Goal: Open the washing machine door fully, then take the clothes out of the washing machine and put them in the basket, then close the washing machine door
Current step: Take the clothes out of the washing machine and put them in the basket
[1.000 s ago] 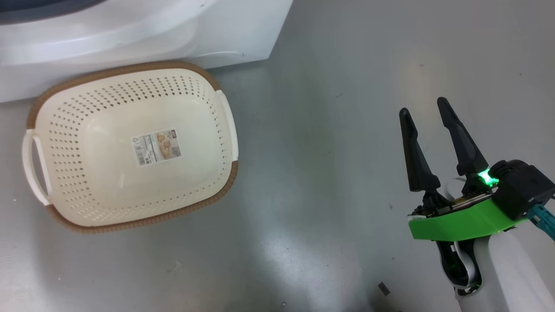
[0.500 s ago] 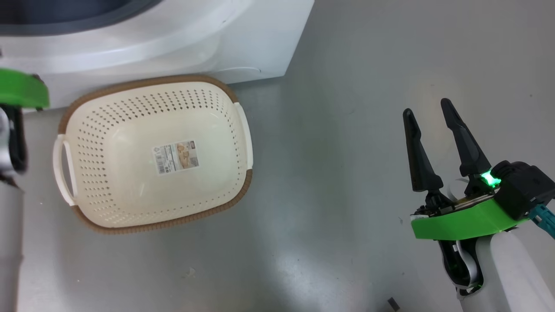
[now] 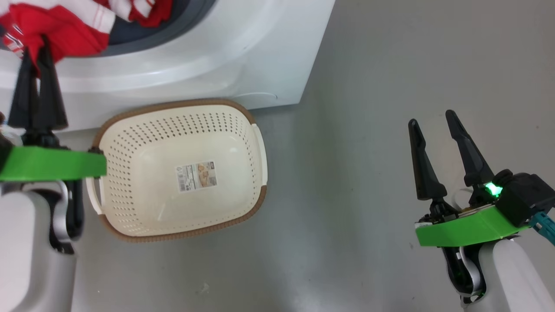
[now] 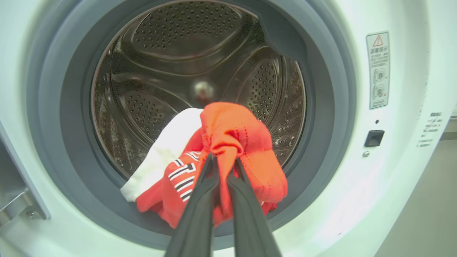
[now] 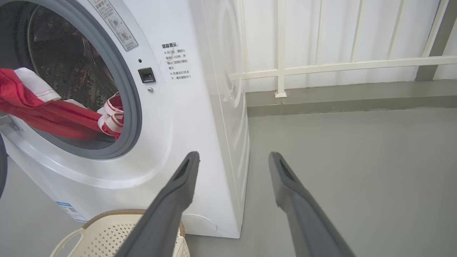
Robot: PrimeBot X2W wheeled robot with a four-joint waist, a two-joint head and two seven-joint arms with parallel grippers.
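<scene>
At the washer's (image 4: 392, 185) mouth the left gripper (image 4: 222, 161) was pinched tight on the red clothes (image 4: 237, 130), which hung half out of the washer, the basket (image 3: 173, 105) sat just before the washer, and the right gripper (image 3: 431, 118) stood spread wide, holding nothing, off to the washer's right.

The white glossy washing machine (image 3: 260, 56) is gleaming; the cream perforated plastic basket (image 3: 143, 143) is looking smooth; the red cloth garment (image 4: 235, 132) is looking matt.
</scene>
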